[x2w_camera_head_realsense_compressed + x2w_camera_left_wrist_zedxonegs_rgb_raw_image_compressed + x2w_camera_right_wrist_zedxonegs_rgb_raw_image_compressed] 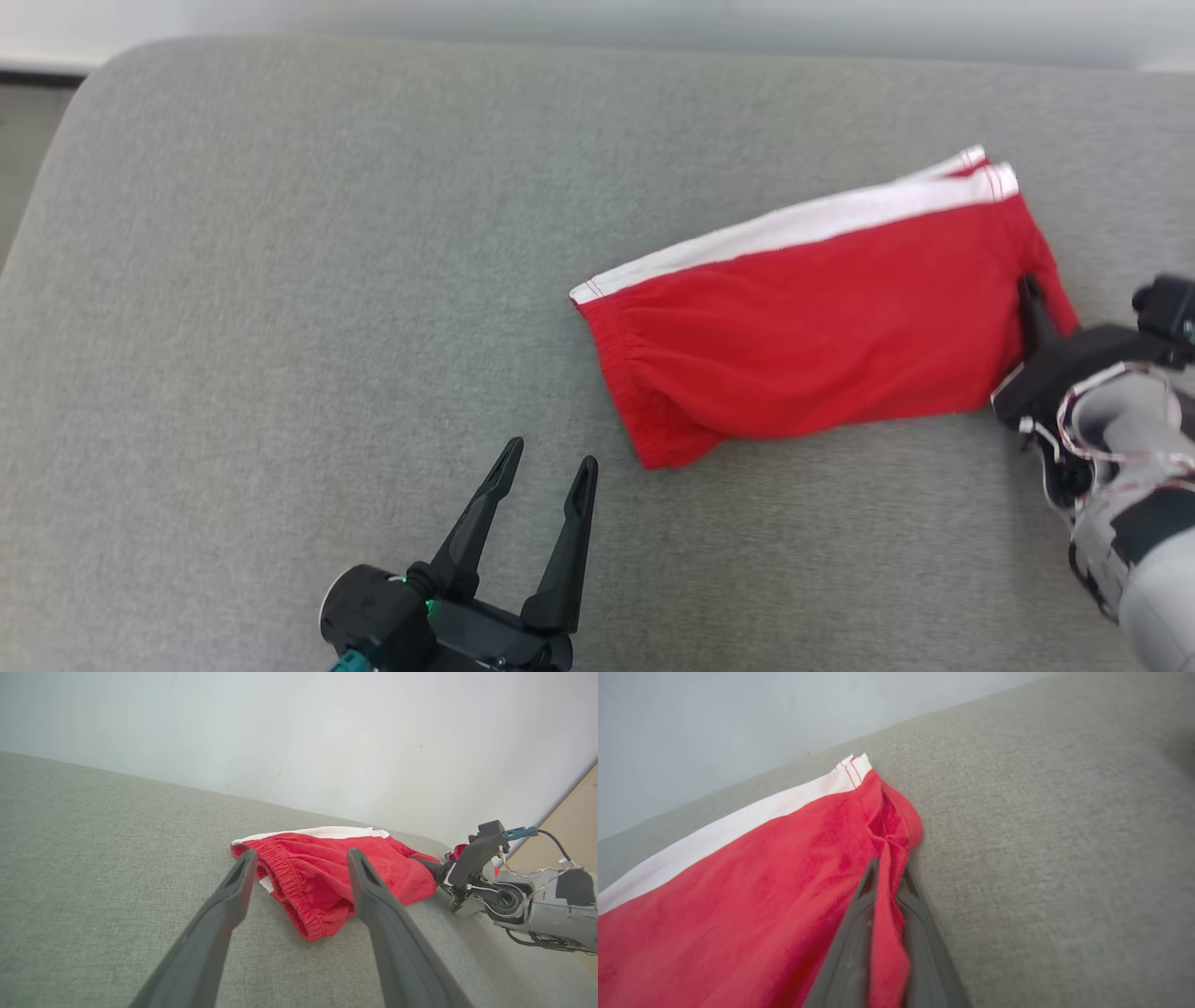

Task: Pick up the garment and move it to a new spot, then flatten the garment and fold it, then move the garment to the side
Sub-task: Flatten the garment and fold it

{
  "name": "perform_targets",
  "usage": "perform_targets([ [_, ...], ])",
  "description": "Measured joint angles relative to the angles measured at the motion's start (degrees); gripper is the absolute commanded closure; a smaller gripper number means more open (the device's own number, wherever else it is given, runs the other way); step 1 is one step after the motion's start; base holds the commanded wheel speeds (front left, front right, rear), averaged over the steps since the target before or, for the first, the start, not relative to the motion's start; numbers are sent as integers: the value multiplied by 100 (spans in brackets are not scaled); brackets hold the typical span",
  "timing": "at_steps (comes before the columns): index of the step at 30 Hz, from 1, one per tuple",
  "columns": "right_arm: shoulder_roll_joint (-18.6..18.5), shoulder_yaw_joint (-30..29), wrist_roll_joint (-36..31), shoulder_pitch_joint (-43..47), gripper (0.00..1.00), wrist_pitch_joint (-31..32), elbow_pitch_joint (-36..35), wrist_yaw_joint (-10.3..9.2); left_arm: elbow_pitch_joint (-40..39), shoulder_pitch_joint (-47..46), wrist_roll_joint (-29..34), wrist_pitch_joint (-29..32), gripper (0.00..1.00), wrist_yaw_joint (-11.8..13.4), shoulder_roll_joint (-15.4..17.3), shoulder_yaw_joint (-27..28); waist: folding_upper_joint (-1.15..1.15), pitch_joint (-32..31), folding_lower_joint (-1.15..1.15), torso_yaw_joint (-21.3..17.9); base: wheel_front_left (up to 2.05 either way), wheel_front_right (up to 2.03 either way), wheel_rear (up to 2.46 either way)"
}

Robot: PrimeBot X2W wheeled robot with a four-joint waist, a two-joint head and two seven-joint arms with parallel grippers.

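Observation:
The garment [812, 327] is a pair of red shorts with a white side stripe, folded and lying on the right half of the grey cushion [280, 280]. My right gripper [1030, 297] sits at the garment's right edge, shut on a pinch of red cloth; in the right wrist view the garment [738, 896] bunches up between the two dark fingers [852, 952]. My left gripper [546, 467] is open near the front, left of the elastic waistband, touching nothing. From the left wrist the garment [322, 877] lies just past my open left gripper [301, 858].
The cushion's rounded back left corner [103, 84] drops to a dark floor strip. A pale wall [299, 732] runs behind the cushion. A tan panel [579, 816] stands beyond my right arm [523, 900].

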Motion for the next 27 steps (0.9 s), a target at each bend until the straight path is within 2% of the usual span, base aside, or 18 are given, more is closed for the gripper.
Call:
perform_targets([
  [6,-143,-474,15,565,100,-24,-497,0,36,107,-35,0,0,64,-4,25,0,-305,0,-235,0,0,0],
  [12,-189,-972,-183,1255,100,-24,-705,0,53,229,-63,2,0,112,4,29,0,-611,-1,-465,0,0,0],
  [27,-119,-1273,-619,1692,100,-24,-746,0,197,451,-147,144,0,154,23,-108,0,-1240,-1,-700,0,0,0],
])
